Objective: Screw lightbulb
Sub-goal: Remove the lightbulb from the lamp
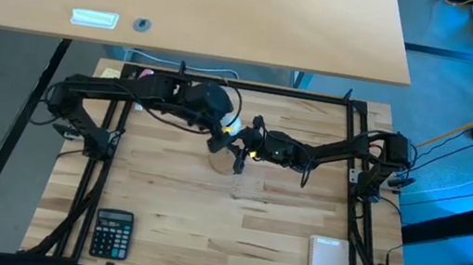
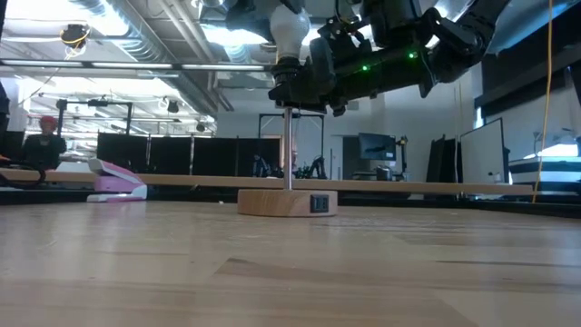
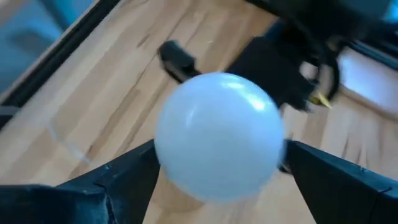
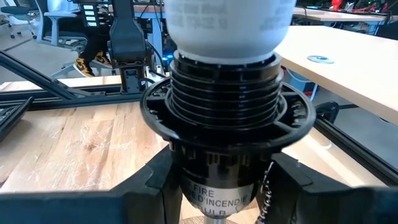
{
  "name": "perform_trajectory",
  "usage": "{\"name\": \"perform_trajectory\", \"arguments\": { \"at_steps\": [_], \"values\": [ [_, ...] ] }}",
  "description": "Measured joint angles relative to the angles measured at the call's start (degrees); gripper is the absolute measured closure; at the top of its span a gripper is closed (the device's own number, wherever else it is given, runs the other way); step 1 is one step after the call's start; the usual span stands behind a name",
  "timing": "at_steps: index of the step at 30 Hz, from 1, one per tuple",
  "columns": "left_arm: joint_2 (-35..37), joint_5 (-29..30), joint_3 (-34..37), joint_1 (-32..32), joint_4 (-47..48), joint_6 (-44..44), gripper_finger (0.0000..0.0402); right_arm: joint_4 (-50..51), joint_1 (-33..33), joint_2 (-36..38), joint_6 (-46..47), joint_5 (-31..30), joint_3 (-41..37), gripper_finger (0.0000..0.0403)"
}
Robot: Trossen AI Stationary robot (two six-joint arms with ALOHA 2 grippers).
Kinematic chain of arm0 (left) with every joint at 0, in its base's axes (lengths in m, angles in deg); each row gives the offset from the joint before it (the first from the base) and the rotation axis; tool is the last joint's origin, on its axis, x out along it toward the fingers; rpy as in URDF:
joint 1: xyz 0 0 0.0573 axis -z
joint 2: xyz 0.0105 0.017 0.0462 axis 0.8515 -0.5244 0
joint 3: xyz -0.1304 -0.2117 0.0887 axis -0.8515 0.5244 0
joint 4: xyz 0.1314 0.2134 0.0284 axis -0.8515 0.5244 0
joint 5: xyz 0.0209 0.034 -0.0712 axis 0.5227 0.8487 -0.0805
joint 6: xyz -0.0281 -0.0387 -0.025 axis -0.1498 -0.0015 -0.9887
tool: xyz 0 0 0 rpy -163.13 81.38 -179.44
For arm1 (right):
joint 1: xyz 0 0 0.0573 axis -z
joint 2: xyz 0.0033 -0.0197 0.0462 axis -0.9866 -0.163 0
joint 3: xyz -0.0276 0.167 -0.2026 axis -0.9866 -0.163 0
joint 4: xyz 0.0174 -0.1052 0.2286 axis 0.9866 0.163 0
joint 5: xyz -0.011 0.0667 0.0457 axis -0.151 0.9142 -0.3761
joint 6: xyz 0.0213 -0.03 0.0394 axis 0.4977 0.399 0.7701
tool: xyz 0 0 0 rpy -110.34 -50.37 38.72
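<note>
While seated base-down in the black socket (image 4: pixel 221 149) above the counter (image 1: pixel 204 222), lightbulb (image 3: pixel 217 134) apparently near home: left fingers (image 3: pixel 124 180) spread clear beside it, right fingers (image 4: pixel 155 186) clamping the socket, maybe final tightening left.

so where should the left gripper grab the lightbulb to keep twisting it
Grip the lightbulb across its widest round part, coming straight down from above. It stands upright in the black socket, which the right gripper clamps from the side, so only the dome is free. The left gripper sits open on either side of it.
</note>
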Motion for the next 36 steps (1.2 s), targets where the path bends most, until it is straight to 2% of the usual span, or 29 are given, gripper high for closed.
{"name": "perform_trajectory", "arguments": {
  "at_steps": [11,15,19,22,30,36],
  "values": [
    [3.09,-1.77,-0.17,-3.91,0.07,23.82,0.0064,0.13,0.02,0.0,0.02,0.23,0.0,0.0251],
    [2.64,-11.22,-0.17,-5.83,-0.56,32.06,0.0064,0.16,0.01,0.0,-0.2,0.1,-0.02,0.0251],
    [2.69,-19.54,-0.17,-7.29,-4.05,35.21,0.0064,0.15,0.02,0.0,-0.13,0.1,-0.02,0.0251],
    [2.43,-23.52,-0.17,-8.14,-4.37,38.55,0.0064,0.15,0.02,0.0,-0.18,0.12,-0.02,0.0251],
    [-0.76,-25.74,-0.15,-10.14,-3.97,45.49,0.0064,0.13,0.02,0.0,-0.42,0.15,-0.02,0.0251],
    [-1.77,-27.85,-0.12,-11.36,-2.16,44.88,0.0074,0.09,0.0,0.0,-0.4,0.15,-0.02,0.0251]
  ]
}}
